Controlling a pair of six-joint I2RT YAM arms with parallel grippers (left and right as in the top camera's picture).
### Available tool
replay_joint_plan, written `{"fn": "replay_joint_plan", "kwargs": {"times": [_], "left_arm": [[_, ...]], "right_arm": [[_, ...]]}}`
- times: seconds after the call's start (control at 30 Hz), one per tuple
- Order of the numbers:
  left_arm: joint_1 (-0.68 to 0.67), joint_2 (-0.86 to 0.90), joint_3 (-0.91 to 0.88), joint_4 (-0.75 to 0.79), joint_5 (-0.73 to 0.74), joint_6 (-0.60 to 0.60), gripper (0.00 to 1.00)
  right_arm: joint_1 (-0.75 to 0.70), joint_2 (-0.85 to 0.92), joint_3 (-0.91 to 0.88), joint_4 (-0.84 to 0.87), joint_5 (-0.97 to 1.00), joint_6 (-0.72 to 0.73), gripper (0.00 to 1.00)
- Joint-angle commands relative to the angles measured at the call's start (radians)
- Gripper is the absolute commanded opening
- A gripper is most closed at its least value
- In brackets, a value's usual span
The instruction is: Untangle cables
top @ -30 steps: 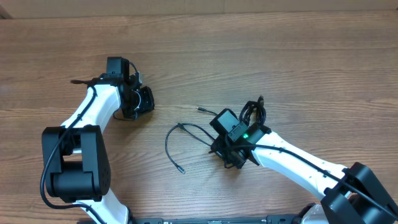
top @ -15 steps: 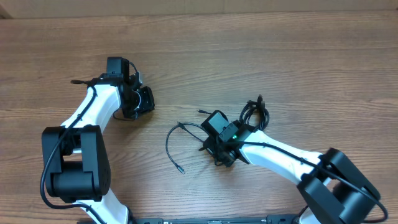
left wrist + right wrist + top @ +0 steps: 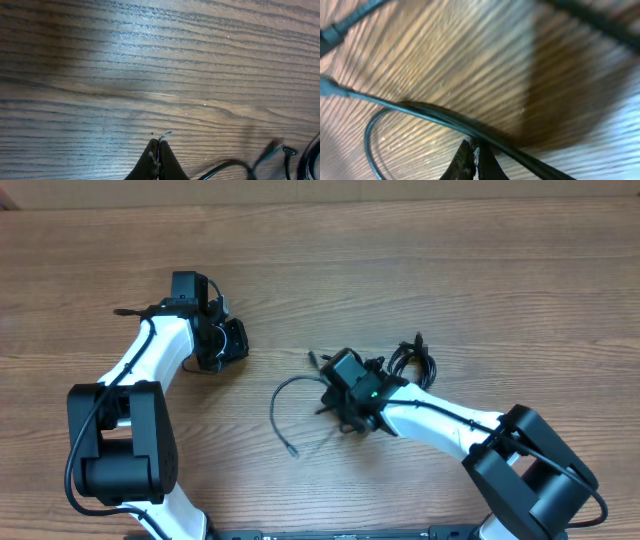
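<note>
1. At lower center of the right wrist view, the right gripper (image 3: pixel 472 150) is pressing its jaws together, tips touching the cables (image 3: pixel 435 114) crossing just above.
2. In the left wrist view, the left gripper (image 3: pixel 158 150) is holding its jaws closed and empty, the cables lying apart at lower right.

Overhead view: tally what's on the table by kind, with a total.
Robot arms: 2
Loose cable loop: 1
Bunched cable tangle: 1 (strands inside cannot be counted)
Total: 4
</note>
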Motion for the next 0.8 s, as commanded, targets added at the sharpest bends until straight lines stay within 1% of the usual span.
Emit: {"fn": "replay_joint_plan", "kwargs": {"times": [0.0,0.13,0.27,0.33,0.43,0.5,0.6,0.67,0.7,0.77], "left_arm": [[0.000,-0.011,-0.002,0.002,0.013,-0.007,0.04],[0.000,-0.011,-0.002,0.002,0.013,-0.007,0.04],[0.000,-0.011,-0.002,0.003,0.013,-0.007,0.04],[0.000,-0.011,-0.002,0.003,0.013,-0.007,0.04],[0.000,-0.011,-0.002,0.003,0.012,-0.007,0.04],[0.000,-0.011,-0.002,0.003,0.012,-0.007,0.04],[0.000,-0.011,-0.002,0.006,0.012,-0.007,0.04],[0.000,-0.011,-0.002,0.006,0.012,-0.007,0.04],[0.000,-0.011,-0.002,0.007,0.012,-0.007,0.04],[0.000,-0.011,-0.002,0.007,0.012,-0.007,0.04]], "right_arm": [[-0.050,0.012,0.083,-0.060,0.042,-0.166,0.04],[-0.115,0.012,0.155,-0.158,0.031,-0.293,0.05],[-0.196,0.012,0.199,-0.184,-0.042,-0.388,0.06],[-0.237,0.012,0.220,-0.194,-0.113,-0.439,0.04],[-0.284,0.012,0.256,-0.238,-0.278,-0.540,0.04],[-0.292,0.012,0.263,-0.260,-0.351,-0.594,0.04],[-0.278,0.012,0.263,-0.307,-0.369,-0.665,0.04],[-0.257,0.012,0.263,-0.335,-0.369,-0.768,0.04],[-0.244,0.012,0.263,-0.364,-0.368,-0.855,0.04],[-0.232,0.012,0.263,-0.400,-0.366,-0.933,0.04]]}}
